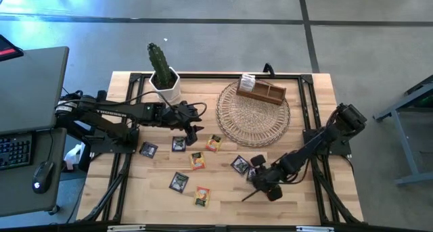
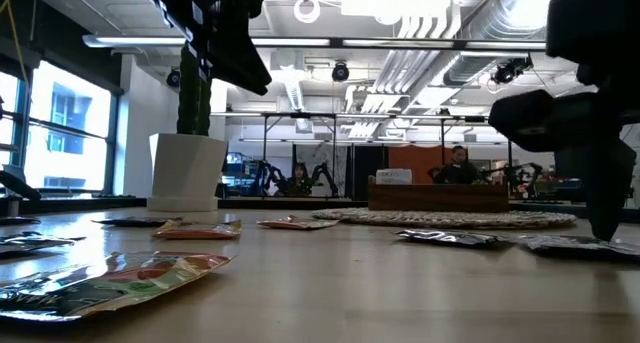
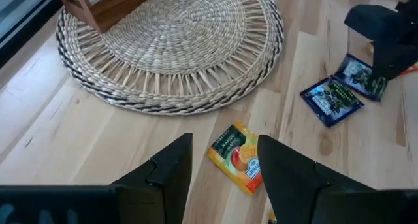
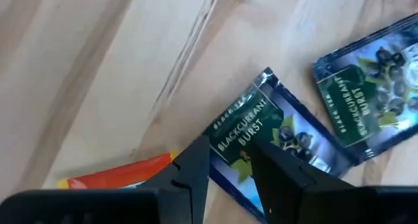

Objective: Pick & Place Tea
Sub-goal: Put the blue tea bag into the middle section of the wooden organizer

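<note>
The right tool [image 4: 228, 160] sits low over a dark blackcurrant sachet [image 4: 274, 136] on the tabletop [image 1: 304, 198], fingers narrowly parted around its edge, nothing gripped yet; I would pinch that edge squarely, avoiding the neighbouring sachet [image 4: 372, 100]; the left tool [image 3: 222, 165] hovers open above a yellow sachet [image 3: 238, 155].

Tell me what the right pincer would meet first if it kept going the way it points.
Probably the blackcurrant tea sachet lying flat on the table: the right pincer is open just over its edge, though the remaining gap is unclear.
</note>
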{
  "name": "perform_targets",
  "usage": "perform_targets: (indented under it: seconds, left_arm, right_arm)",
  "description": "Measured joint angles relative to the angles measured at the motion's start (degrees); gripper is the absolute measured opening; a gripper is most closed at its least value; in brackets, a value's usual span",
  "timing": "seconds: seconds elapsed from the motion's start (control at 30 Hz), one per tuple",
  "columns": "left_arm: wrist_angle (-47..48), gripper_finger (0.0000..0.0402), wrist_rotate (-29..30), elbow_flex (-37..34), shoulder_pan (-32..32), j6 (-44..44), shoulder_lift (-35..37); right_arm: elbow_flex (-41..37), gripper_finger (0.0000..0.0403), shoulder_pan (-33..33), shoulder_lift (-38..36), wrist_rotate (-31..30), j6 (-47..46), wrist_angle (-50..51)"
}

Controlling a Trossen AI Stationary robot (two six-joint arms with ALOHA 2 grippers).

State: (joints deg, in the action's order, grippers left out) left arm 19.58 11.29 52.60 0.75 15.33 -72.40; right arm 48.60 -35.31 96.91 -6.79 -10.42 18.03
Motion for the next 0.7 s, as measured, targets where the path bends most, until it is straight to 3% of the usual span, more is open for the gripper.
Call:
perform_targets:
  seconds: [0.17,0.33,0.5,0.7]
  left_arm:
    - [-2.9,0.0170,-0.1,0.0,0.0,0.2,0.0]
    - [-7.4,0.0170,-4.6,0.0,0.0,0.2,0.0]
    - [-8.3,0.0170,-8.6,0.0,0.0,0.3,0.0]
    - [-8.4,0.0170,-9.3,0.0,0.0,2.5,0.0]
  right_arm:
    - [-0.6,0.0108,-1.1,0.0,-1.5,0.4,-0.3]
    - [-4.8,0.0108,-1.1,-0.1,-1.9,5.6,-2.0]
    - [-9.7,0.0108,0.5,-0.1,-5.1,10.2,-13.7]
    - [-11.4,0.0108,4.9,0.3,-11.2,4.8,-25.2]
